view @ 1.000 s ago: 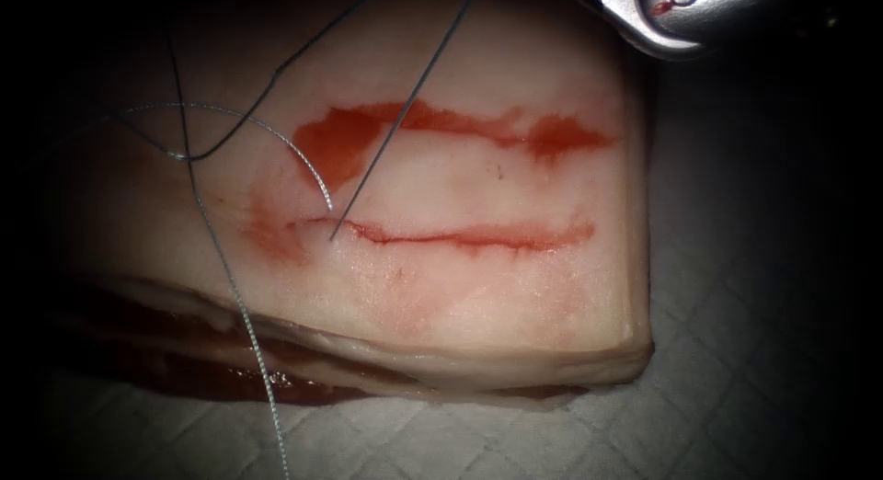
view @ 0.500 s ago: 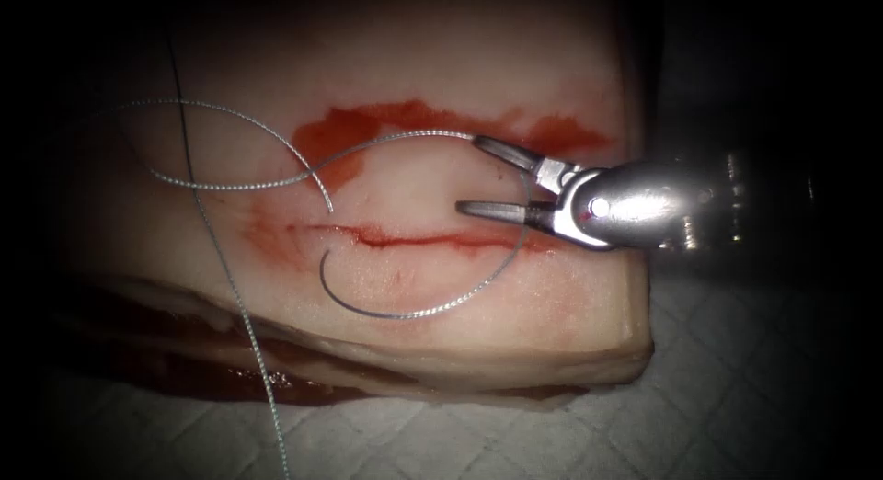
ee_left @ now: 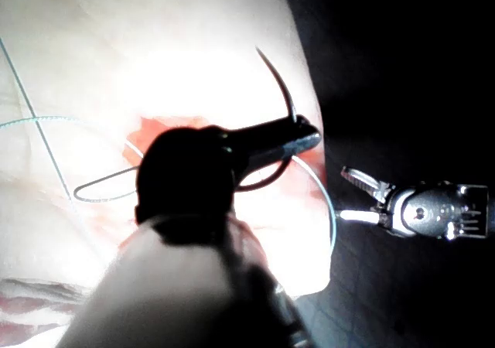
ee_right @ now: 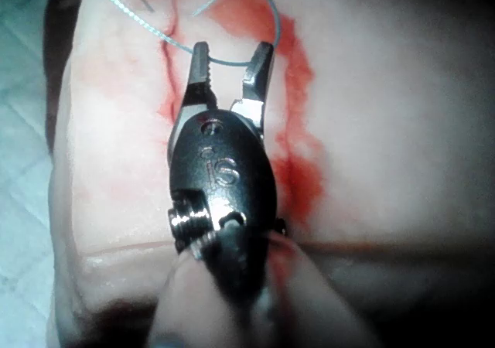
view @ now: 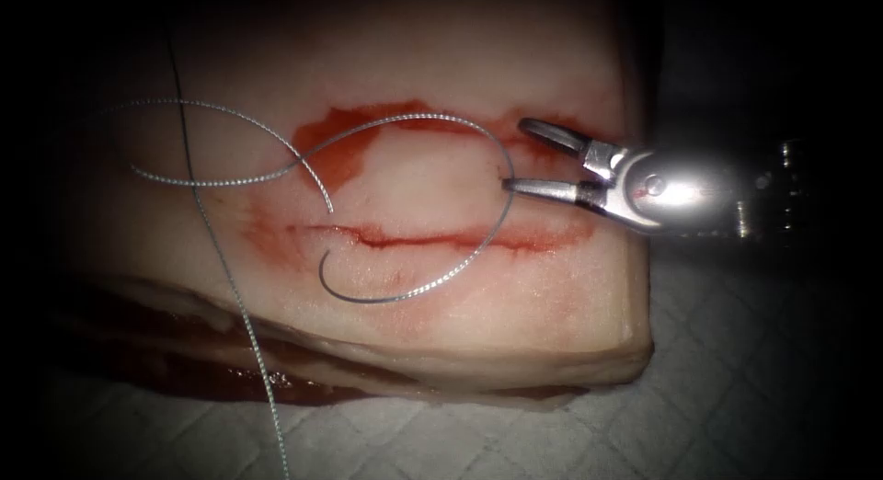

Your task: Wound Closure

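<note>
The tissue (view: 478,324) has a straight cut (view: 441,239) across its middle. A slack loop of thread (view: 414,291) comes out at the cut's left end and curls round to my right tool (view: 533,158), which hovers over the cut's right end. Its jaws are open and hold nothing. The thread (ee_right: 232,60) runs across just between their tips. In the left wrist view my left tool (ee_left: 305,135) is shut on the curved needle (ee_left: 280,85), gripping it partway along its curve, off the tissue near its edge. The right tool (ee_left: 352,197) also appears there, open.
A smear of red fluid (view: 340,144) lies on the tissue beyond the cut. Another strand of thread (view: 248,333) runs down over the tissue's front left edge onto the white quilted pad (view: 736,351) under the tissue.
The right tool came down from above to the cut's right end with its jaws open, then shifted slightly up and right. The thread, taut a second ago, now lies slack in a loop.
</note>
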